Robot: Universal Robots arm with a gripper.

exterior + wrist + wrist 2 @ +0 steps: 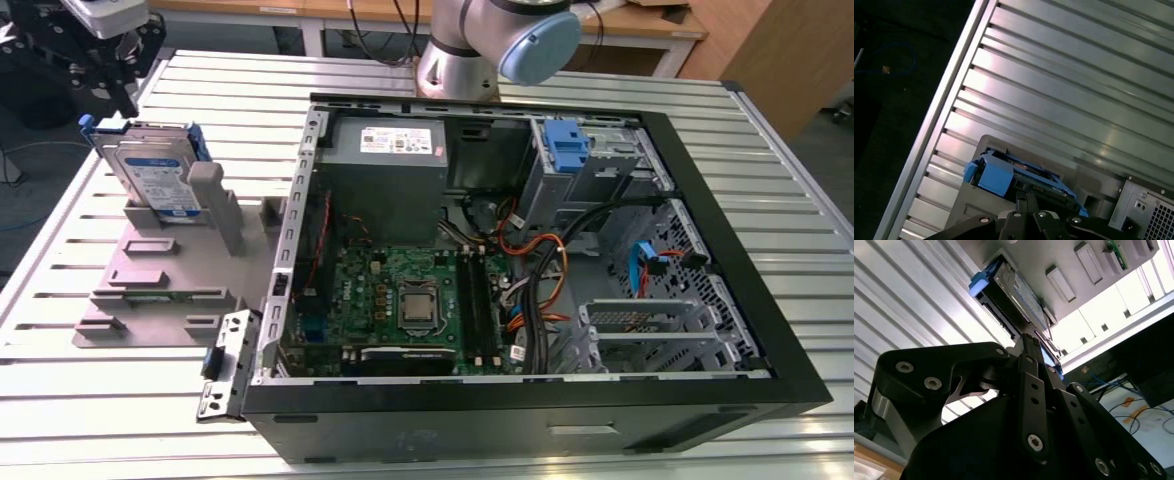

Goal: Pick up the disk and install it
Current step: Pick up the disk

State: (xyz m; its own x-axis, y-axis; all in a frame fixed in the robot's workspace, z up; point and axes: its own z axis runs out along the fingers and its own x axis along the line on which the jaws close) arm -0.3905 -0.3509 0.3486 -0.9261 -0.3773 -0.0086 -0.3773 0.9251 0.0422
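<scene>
- One disk (150,172) in a blue frame (195,138) stands on edge in a grey stand (154,265) on the slatted surface (94,400), at the exterior view's left of the open computer case (534,405).
- Tool (110,95) hovers just above the disk, seemingly not touching; open or closed, I cannot tell.

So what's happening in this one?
A robot arm's gripper is poised right over the disk, which stands on edge in a grey stand on the table, to the exterior view's left of the open computer case. The disk has not been lifted or installed yet. Whether the gripper is touching it cannot be told.
</scene>
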